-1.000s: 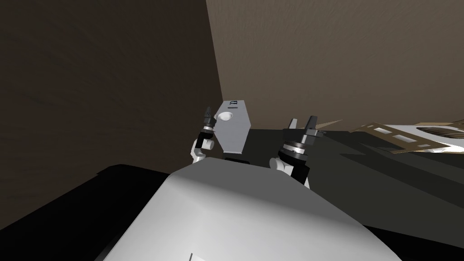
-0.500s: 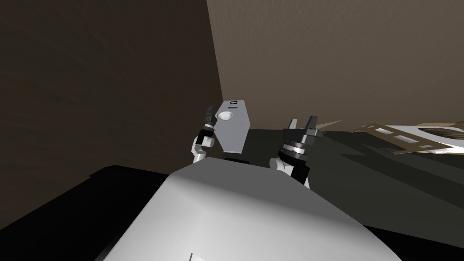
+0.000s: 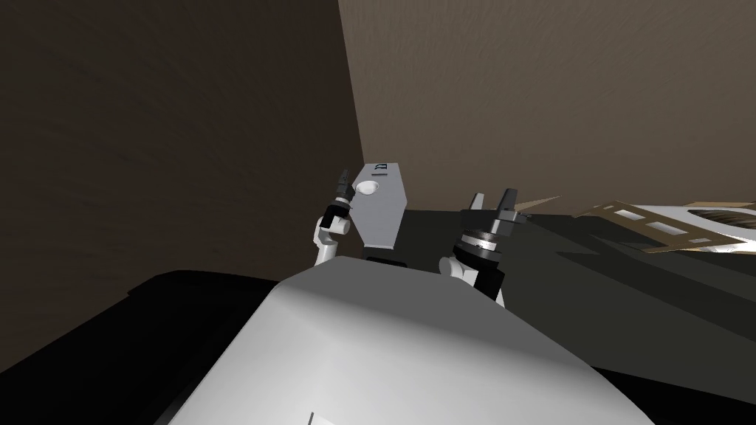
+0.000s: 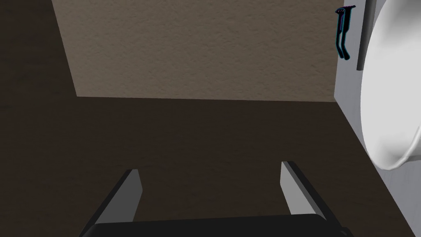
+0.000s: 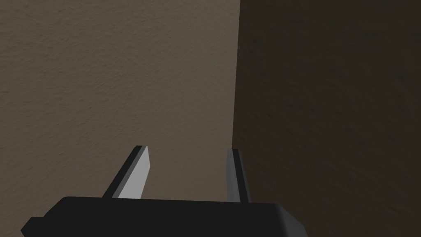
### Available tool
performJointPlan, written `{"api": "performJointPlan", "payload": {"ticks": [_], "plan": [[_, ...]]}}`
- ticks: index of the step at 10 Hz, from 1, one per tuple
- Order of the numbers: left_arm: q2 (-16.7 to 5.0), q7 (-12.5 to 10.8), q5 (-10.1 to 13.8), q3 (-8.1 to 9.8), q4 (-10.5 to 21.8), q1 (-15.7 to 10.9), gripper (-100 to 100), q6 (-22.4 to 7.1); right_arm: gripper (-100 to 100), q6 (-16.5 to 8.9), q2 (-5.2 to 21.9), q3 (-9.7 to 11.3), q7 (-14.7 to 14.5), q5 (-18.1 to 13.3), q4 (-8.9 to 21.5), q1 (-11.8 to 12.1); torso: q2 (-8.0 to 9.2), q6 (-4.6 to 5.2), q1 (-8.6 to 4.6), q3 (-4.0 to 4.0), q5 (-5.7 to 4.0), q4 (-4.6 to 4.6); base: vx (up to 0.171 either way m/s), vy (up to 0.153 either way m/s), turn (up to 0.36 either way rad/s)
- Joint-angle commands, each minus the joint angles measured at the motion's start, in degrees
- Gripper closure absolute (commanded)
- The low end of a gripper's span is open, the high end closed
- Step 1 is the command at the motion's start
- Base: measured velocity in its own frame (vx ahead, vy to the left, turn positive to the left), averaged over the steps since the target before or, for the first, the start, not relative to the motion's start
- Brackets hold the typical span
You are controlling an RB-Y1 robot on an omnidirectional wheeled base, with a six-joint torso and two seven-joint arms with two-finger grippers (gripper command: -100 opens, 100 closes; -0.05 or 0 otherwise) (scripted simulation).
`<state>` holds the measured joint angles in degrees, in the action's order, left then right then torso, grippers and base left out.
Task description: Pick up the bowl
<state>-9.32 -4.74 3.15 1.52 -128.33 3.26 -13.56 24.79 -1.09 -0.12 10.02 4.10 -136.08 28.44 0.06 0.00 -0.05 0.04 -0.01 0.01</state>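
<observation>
A white bowl sits on a small grey tabletop standing in the corner of two brown walls. In the left wrist view the bowl is seen from the side, off to one side of my fingers and a little beyond them. My left gripper hangs just beside the table's left edge, level with the bowl, open with nothing between its fingers. My right gripper is raised to the right of the table, open and holding nothing.
A small dark object lies on the table beyond the bowl. Brown walls close in behind and to the left. A tan frame with white panels lies on the dark floor at the far right.
My left gripper has crept forward along the table's left edge, closer to the bowl. The right arm has not moved.
</observation>
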Motion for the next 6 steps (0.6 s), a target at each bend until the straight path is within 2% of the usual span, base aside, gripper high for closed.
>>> {"api": "performJointPlan", "payload": {"ticks": [1, 3, 4, 6], "plan": [[-0.08, 0.40, 0.20, 0.57, 0.52, -2.62, -100, -2.86, 0, 0.00, 0.00, 0.00, 0.00, 0.00, 0.00, 0.00, 0.00, 0.00, 0.00, 0.00, 0.00, 0.00, -0.027, -0.021, 0.035], [-0.08, 0.40, 0.20, 0.57, 0.52, -2.62, -100, -5.26, 0, 0.00, 0.00, 0.00, 0.00, 0.00, 0.00, 0.00, 0.02, 0.00, -0.03, 0.01, -0.01, 0.00, -0.018, -0.015, 0.008], [-0.10, 0.76, 0.35, 1.15, 1.07, -5.24, -100, -7.32, 0, 0.00, 0.00, 0.00, 0.00, 0.00, 0.00, 0.00, -0.02, 0.00, 0.01, -0.01, 0.00, -0.01, -0.022, -0.016, 0.029], [-0.10, 0.76, 0.35, 1.15, 1.07, -5.24, -100, -9.59, 0, 0.00, 0.00, 0.00, 0.00, 0.00, 0.00, 0.00, 0.00, 0.00, -0.03, 0.00, -0.01, 0.00, -0.017, -0.017, 0.009]]}}
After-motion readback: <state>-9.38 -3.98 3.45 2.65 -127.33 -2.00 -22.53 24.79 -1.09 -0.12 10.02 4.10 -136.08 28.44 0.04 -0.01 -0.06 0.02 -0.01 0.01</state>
